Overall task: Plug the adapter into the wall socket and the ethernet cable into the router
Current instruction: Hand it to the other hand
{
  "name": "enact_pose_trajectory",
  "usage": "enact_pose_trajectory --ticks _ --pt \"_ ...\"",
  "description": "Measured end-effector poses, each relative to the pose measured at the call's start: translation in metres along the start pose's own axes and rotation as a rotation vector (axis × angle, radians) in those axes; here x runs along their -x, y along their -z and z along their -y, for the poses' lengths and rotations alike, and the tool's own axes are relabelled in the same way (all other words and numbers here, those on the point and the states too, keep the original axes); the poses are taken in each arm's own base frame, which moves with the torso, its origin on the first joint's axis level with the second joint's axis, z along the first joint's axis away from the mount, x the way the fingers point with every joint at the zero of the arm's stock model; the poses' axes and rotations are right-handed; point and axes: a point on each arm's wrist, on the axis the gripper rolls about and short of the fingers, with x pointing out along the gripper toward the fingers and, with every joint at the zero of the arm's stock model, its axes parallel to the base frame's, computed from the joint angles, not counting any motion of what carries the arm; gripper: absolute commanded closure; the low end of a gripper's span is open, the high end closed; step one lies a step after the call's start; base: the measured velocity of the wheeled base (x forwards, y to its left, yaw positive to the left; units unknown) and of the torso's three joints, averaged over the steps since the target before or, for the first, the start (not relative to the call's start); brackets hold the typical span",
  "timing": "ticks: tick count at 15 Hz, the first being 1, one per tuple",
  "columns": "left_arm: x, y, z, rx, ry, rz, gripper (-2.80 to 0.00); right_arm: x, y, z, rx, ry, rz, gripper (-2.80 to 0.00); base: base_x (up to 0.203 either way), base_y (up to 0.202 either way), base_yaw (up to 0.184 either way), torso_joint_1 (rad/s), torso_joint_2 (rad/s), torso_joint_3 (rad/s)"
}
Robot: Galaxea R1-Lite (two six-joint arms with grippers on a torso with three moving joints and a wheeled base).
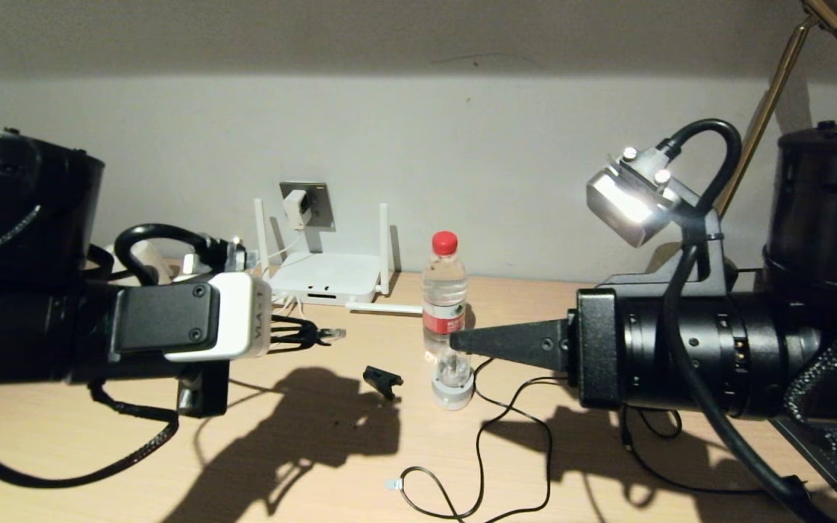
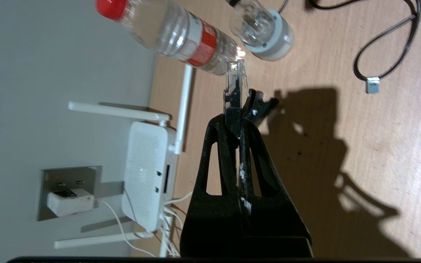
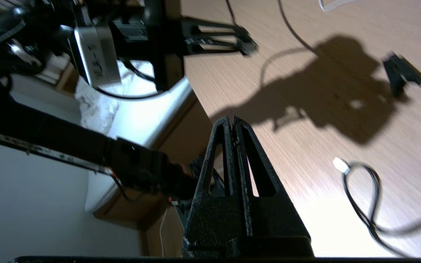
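The white adapter (image 1: 295,207) sits in the grey wall socket (image 1: 319,196) on the back wall; both show again in the left wrist view, adapter (image 2: 69,202) in socket (image 2: 68,176). Below it lies the white router (image 1: 328,280) with its antennas, ports facing the table's front (image 2: 145,175). My left gripper (image 1: 313,334) hovers above the table in front of the router, shut on the ethernet cable's clear plug (image 2: 234,84), which sticks out past the fingertips. My right gripper (image 1: 455,340) is shut and empty, level with the water bottle.
A water bottle with a red cap (image 1: 444,290) stands right of the router, a bulb in a white holder (image 1: 452,381) in front of it. A small black clip (image 1: 382,380) and a thin black cable with a flat plug (image 1: 394,484) lie on the table (image 1: 135,465).
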Motion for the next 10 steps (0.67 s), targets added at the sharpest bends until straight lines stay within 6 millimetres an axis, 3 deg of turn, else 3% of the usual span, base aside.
enact_pose_trajectory --ticks 1,2,3,10 --pt "0.0 -0.003 -0.001 -0.007 -0.006 0.01 0.0 -0.008 0.0 -0.001 0.0 -0.011 0.017 0.0 0.0 0.0 0.0 0.0 0.0 0.0" --pt "0.0 -0.005 -0.002 -0.011 -0.01 0.018 0.0 -0.016 0.002 -0.002 -0.006 -0.011 0.028 -2.66 0.0 0.0 0.0 0.0 0.0 0.0" --pt "0.001 -0.006 -0.004 -0.015 -0.016 0.023 0.0 -0.023 0.005 -0.003 -0.012 -0.009 0.025 -2.8 0.0 0.0 0.0 0.0 0.0 0.0" --pt "-0.003 -0.02 -0.007 -0.045 -0.012 0.074 0.0 -0.044 0.013 -0.006 0.005 -0.054 0.027 -2.8 0.0 0.0 0.0 0.0 0.0 0.0"
